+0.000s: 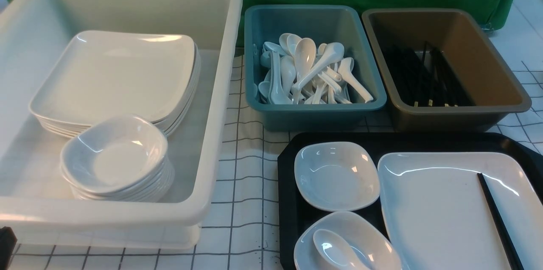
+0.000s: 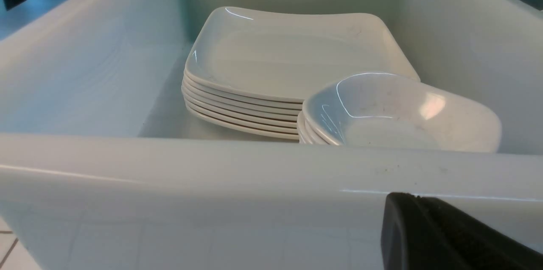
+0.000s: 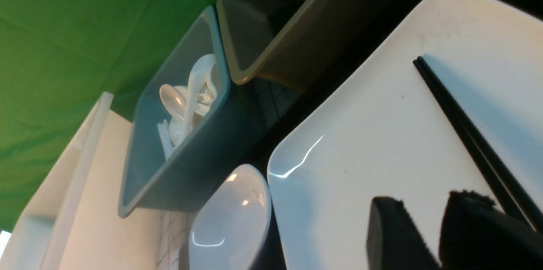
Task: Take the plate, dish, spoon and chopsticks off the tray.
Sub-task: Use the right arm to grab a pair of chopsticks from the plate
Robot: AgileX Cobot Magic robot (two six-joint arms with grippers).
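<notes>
The black tray lies at the near right. On it rest a small white dish, a second dish with the white spoon lying in it, and the large white plate. The black chopsticks lie across the plate's right side. Only the tip of my left gripper shows in the front view. In the right wrist view my right gripper hovers part open well above the level of the plate and chopsticks, with nothing between its fingers. My left gripper is shut and empty, just outside the near wall of the white bin.
The big white bin on the left holds a stack of plates and a stack of small dishes. Behind the tray stand a teal bin of spoons and a brown bin of black chopsticks. A green cloth hangs behind.
</notes>
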